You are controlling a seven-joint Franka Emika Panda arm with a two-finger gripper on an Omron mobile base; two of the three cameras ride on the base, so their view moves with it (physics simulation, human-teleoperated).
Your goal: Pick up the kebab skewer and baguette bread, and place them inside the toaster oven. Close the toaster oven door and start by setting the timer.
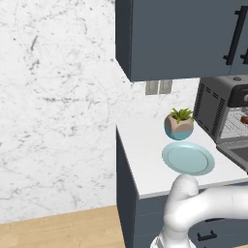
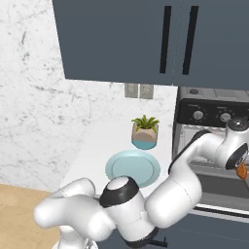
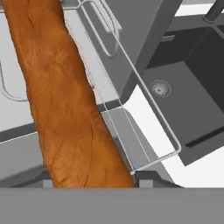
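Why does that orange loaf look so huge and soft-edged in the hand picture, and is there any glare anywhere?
Hand view: the baguette bread sits right against the lens, so it looms large with smeared texture. Left base view: flat, even rendered light, only a faint shadow under the light-blue plate. Right base view: no glare on the toaster oven.

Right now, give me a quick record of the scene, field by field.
gripper: shut on the baguette bread
toaster oven: door down, wire rack showing
kebab skewer: already on the rack inside
light-blue plate: on the counter, nothing on it
potted plant: behind the plate, by the oven
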